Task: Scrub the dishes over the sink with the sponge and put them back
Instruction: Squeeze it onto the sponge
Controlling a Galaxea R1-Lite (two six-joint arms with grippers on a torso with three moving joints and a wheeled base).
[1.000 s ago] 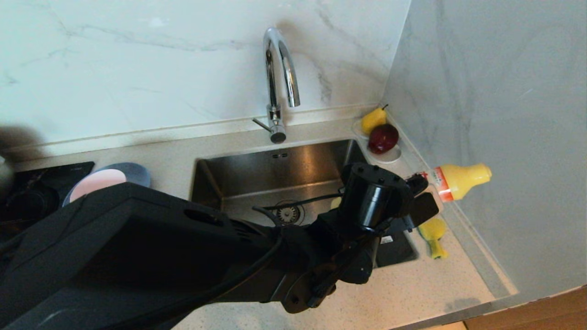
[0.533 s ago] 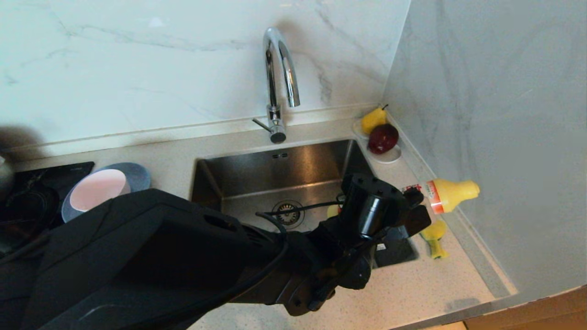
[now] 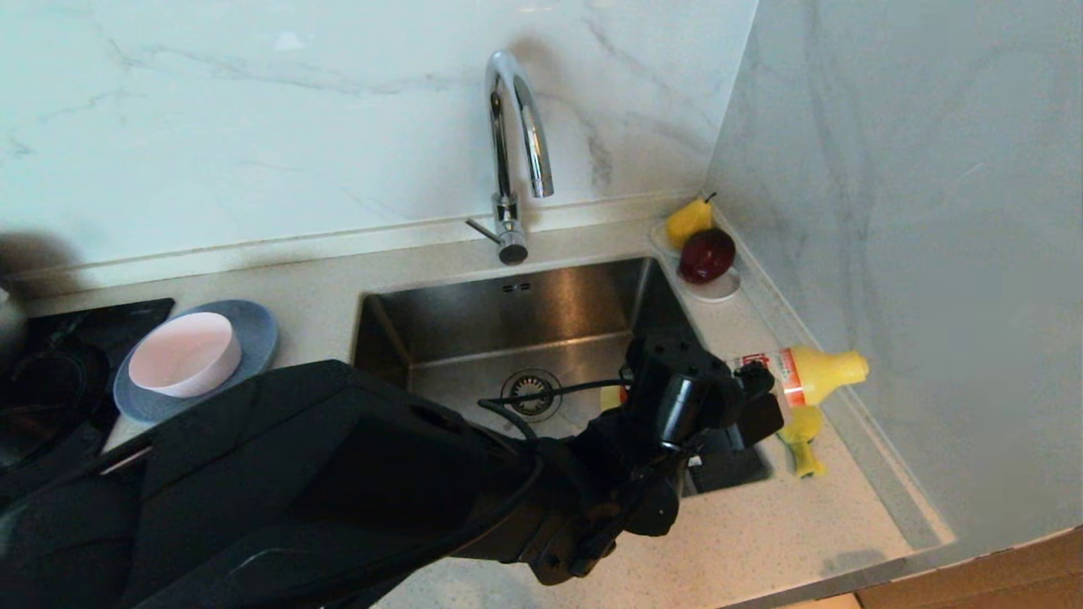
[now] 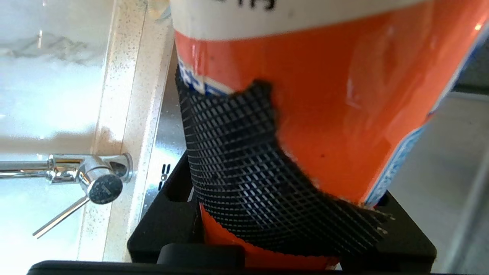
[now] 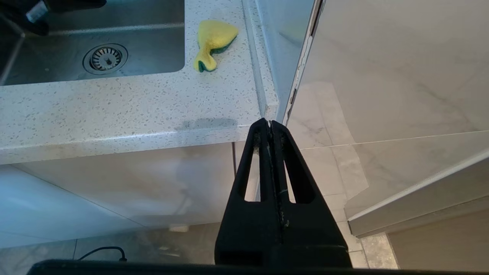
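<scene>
My left gripper is shut on a yellow detergent bottle with an orange label. It holds the bottle on its side, just above the counter at the sink's right rim. A mesh finger pad presses on the label. The yellow sponge with its green side lies crumpled on the counter right under the bottle, also seen in the right wrist view. A pale pink bowl sits on a blue-grey plate left of the sink. My right gripper hangs shut higher than the counter, just past its front edge, holding nothing.
A chrome faucet stands behind the sink. A white saucer with a pear and a red apple sits in the back right corner. A black stove is at far left. The right wall is close by.
My left gripper has brought the bottle down and slightly left, towards the sponge. The arm has shifted, uncovering the bowl and plate at left.
</scene>
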